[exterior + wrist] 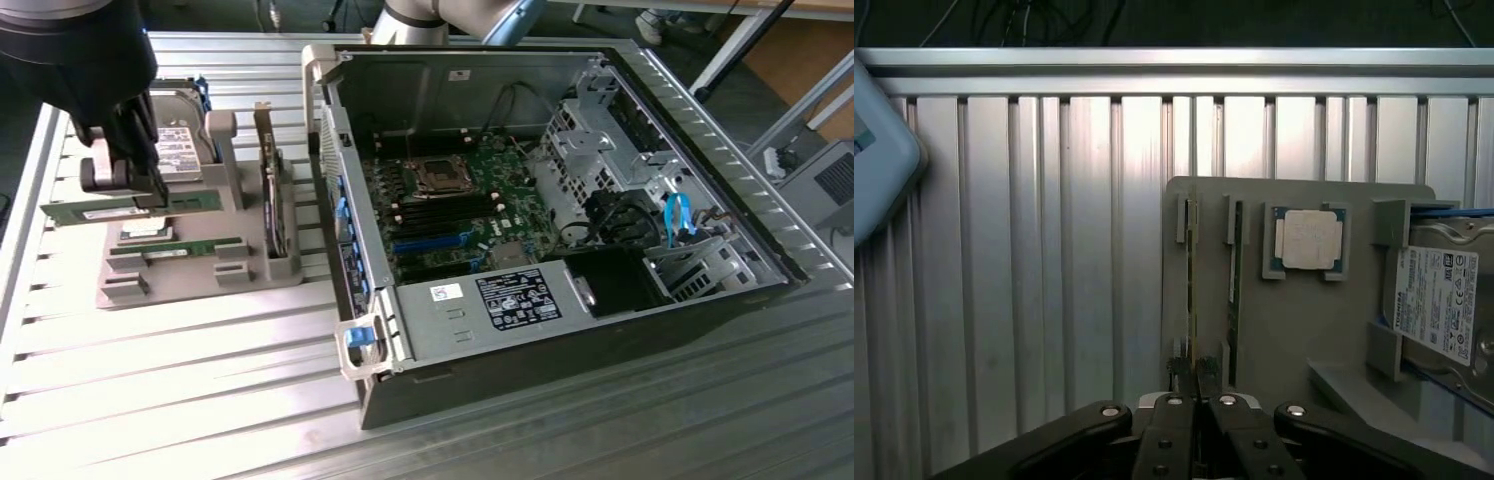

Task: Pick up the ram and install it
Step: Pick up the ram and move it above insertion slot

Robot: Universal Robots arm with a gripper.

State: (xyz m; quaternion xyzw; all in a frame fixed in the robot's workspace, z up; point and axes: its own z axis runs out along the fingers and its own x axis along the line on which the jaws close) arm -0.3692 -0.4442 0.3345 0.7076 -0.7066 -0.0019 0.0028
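Fingers (1176, 370) clamped on ram (1191, 280), second stick (1234, 270), processor (1307, 240), hard drive (1439, 300) alongside

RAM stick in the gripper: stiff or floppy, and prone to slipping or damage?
Probably stiff and light: the ram is a thin, flat circuit board. The gripper pinches its flat faces near the middle, so it likely hangs level, though smooth faces could slip. Exposed chips suggest it is fragile if knocked on the grey holder.
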